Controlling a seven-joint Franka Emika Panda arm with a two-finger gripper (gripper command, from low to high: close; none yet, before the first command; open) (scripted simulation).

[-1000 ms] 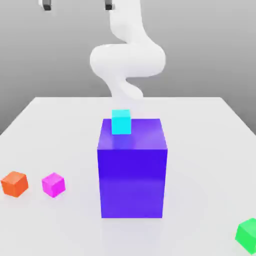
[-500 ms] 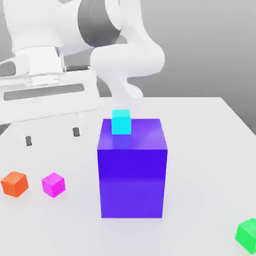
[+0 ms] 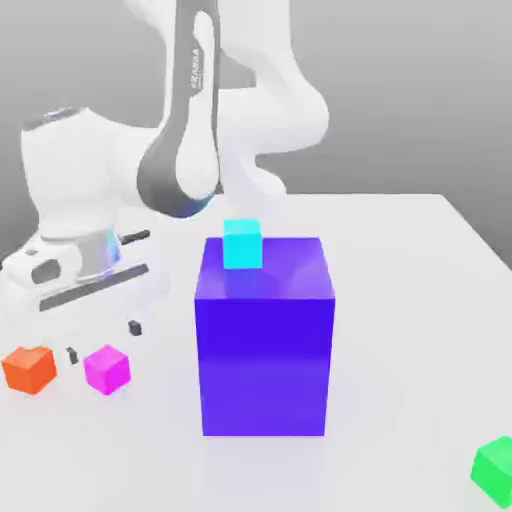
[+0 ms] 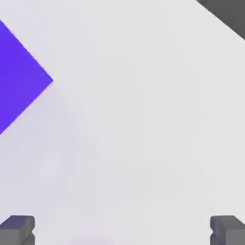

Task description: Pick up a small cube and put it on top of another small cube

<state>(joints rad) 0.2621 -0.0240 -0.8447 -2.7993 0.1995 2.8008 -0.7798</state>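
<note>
Beside small cube (image 3: 106, 368), spread tool (image 3: 103, 341).

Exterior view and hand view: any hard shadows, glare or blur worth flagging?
Exterior view: soft even light, a pale sheen on the big blue-purple block top around the small cyan cube, no hard shadows. Hand view: the white table looks flat and washed out, with the dark fingertips slightly soft.

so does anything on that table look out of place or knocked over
Nothing looks knocked over or damaged. One oddity: the cyan cube sits up on the big blue-purple block, near its back edge, while the orange cube, magenta cube and green cube rest on the table.
</note>
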